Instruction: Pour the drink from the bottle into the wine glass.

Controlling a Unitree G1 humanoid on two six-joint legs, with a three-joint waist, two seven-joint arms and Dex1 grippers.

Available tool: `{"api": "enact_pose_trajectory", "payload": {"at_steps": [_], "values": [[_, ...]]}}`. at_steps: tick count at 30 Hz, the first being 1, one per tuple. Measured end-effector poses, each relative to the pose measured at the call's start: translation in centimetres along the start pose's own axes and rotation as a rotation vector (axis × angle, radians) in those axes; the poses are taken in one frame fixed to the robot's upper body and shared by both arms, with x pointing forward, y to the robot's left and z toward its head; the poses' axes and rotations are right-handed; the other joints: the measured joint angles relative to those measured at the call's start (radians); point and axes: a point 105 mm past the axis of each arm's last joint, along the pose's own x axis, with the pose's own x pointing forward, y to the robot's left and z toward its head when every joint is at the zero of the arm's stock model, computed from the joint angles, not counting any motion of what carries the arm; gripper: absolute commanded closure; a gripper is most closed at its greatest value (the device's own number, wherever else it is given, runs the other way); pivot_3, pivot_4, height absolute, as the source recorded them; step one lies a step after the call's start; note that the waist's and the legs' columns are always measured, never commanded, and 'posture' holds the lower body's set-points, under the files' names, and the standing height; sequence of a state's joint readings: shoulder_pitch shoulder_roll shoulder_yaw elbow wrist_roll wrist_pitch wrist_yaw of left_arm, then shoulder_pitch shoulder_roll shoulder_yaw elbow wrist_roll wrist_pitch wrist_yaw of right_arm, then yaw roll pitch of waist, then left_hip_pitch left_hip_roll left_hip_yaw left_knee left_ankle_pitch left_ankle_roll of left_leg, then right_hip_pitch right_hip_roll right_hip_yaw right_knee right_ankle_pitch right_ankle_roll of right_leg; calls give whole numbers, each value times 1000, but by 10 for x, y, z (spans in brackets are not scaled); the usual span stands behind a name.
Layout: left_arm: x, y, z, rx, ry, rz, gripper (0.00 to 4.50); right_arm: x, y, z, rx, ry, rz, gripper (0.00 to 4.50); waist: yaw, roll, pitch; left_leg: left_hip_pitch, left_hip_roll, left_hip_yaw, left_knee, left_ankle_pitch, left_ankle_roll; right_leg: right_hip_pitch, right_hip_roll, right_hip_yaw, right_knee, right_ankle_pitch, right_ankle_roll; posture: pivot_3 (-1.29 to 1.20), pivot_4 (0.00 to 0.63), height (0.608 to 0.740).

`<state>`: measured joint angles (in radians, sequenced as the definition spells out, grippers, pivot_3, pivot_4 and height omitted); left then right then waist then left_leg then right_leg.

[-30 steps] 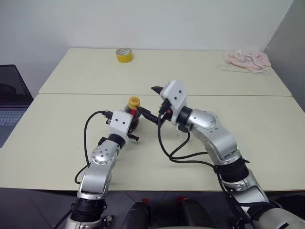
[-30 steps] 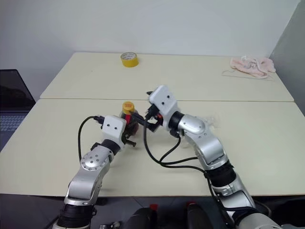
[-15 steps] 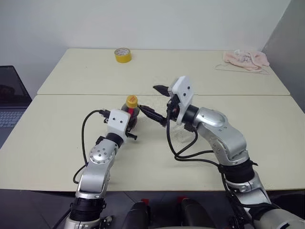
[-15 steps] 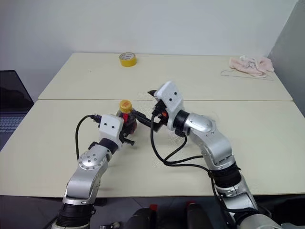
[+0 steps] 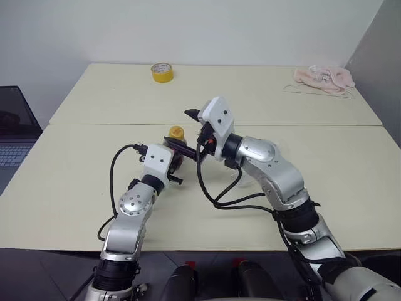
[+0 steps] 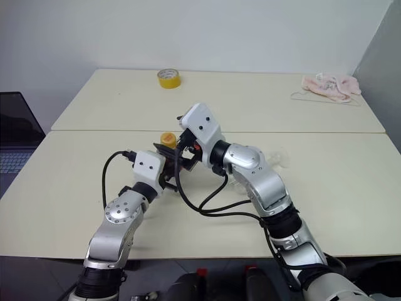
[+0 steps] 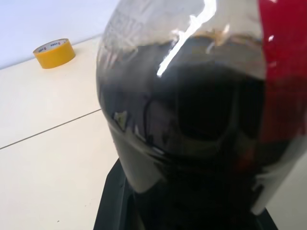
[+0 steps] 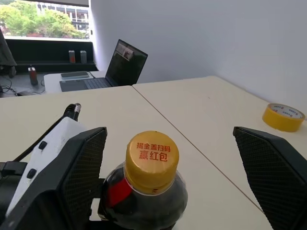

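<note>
The left pincer [image 5: 170, 164], arm level and pointing forward, is clamped on the squat clear plastic bottle [image 8: 144, 191], which stands upright on the matte cream counter [image 5: 75, 182]. Dark drink [image 7: 201, 143] fills the bottle's rounded body under a red label strip and ribbed yellow cap [image 8: 152, 158]. The right pincer [image 8: 168, 158], angled leftward, hangs spread wide, its textured black fingers [image 8: 79, 167] flanking the cap without contact. Behind the right forearm stands the clear wine glass [image 6: 279, 158]. Farthest, a yellow tape roll [image 5: 162, 72].
</note>
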<state>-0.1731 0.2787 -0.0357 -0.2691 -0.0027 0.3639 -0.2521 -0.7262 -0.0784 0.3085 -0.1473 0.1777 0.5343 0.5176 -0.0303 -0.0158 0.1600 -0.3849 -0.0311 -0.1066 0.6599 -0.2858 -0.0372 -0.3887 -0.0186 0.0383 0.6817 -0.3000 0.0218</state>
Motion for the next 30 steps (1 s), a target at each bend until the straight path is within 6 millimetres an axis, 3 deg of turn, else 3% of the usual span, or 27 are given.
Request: {"api": "enact_pose_trajectory", "payload": {"at_steps": [13,18,24,30], "values": [[2,-3,2,-4,-8,-8,3735,-8,-10,-5,-19,25,-52,0,0,0,0,0,0,0,0,0,0,0,0,0,0,0,0,0,150,740],[2,-2,2,-5,-6,-7,3735,-21,-13,-12,-20,56,-54,0,0,0,0,0,0,0,0,0,0,0,0,0,0,0,0,0,150,740],[2,0,2,-4,-6,1,3736,-44,-42,-21,-13,107,-168,0,0,0,0,0,0,0,0,0,0,0,0,0,0,0,0,0,150,740],[2,0,2,-4,-6,-1,3736,-48,-40,-18,30,103,-132,0,-1,0,0,0,0,1,0,0,0,0,0,0,0,0,0,0,150,740]]}}
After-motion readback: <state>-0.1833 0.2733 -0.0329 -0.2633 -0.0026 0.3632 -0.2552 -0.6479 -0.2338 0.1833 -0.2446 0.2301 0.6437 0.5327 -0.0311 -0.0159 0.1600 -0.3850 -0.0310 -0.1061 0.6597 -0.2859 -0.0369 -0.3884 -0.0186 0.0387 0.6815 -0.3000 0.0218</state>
